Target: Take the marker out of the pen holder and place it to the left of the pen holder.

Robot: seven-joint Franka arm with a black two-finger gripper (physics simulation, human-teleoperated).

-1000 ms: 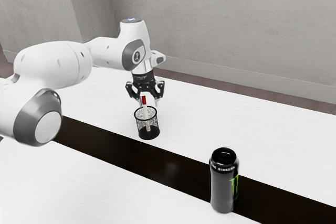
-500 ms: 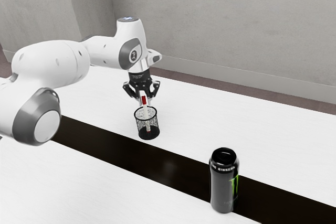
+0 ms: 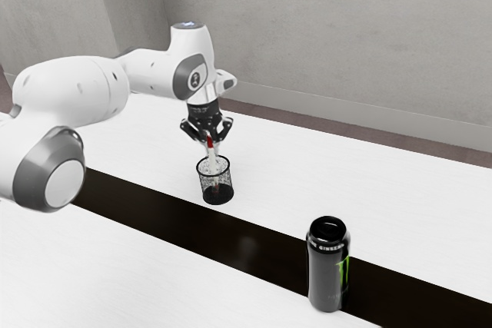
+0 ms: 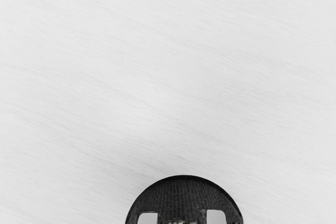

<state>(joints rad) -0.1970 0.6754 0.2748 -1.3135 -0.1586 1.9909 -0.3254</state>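
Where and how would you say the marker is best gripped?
Probably the upper end of the marker, near its red cap, from above: it stands nearly upright in the pen holder, that end rising above it, the rest enclosed.

A tall black metal drink can (image 3: 329, 266) with a bright green mark on its side and pale lettering below its rim stands upright toward the exterior view's right. Its base is at the near edge of a glossy, very dark strip (image 3: 184, 224) running diagonally across the white, faintly grained table (image 3: 400, 213). Behind rises a mottled grey wall (image 3: 330, 36), with a pale baseboard (image 3: 369, 115) above a brownish floor (image 3: 338, 128).
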